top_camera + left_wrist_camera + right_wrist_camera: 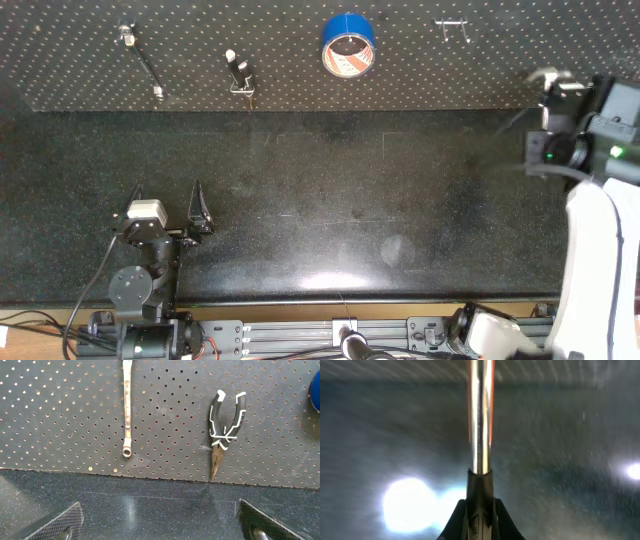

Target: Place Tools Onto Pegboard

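Top view: one wrench [143, 62], one pliers [240, 74], one tape roll [349, 46] on the pegboard [500, 70]; my left gripper [167, 192] gapes, my right gripper [480, 515] clamps one steel-shafted tool [481, 420].

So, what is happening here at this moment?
The robot is hanging tools on the pegboard. A wrench, pliers and a roll of blue tape already hang there, and one hook is free. The right gripper is shut on a tool with a metal shaft, at the table's right side. The left gripper is open and empty.
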`<state>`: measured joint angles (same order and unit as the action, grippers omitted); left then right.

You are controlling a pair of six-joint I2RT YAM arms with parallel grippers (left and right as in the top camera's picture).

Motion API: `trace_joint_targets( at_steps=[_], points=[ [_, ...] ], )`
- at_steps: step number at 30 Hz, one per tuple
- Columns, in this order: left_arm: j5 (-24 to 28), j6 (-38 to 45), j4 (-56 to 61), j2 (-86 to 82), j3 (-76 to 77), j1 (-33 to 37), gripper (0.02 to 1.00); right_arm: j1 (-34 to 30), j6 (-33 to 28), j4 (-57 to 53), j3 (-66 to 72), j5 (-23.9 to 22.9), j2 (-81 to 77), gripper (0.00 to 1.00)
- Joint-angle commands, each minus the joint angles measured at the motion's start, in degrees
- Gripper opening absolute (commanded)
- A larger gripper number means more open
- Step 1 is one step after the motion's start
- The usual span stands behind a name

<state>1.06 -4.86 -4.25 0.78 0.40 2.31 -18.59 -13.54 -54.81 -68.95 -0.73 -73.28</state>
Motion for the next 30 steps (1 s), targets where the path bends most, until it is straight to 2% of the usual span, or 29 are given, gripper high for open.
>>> trace_joint_targets(
  at_steps=[1, 5, 11, 30],
  points=[
    [-0.83, -0.90, -0.33, -0.42, -0.09, -0.09, 0.996, 8.87, 13.03, 2.34, -0.15, 0.35, 11.15, 0.073],
    [-0.85, -0.90, -0.35, -0.42, -0.09, -0.09, 0.996, 13.84, 16.96, 4.55, -0.15, 0.35, 14.49, 0.073],
    [-0.83, -0.90, -0.33, -0.42, -0.09, -0.09, 0.996, 21.29, 16.96, 11.74, 0.11, 0.33, 11.39, 0.073],
    [-0.83, -0.90, -0.33, -0.42, -0.09, -0.09, 0.996, 23.19, 16.96, 25.38, 0.11, 0.31, -13.60, 0.075]
  ],
)
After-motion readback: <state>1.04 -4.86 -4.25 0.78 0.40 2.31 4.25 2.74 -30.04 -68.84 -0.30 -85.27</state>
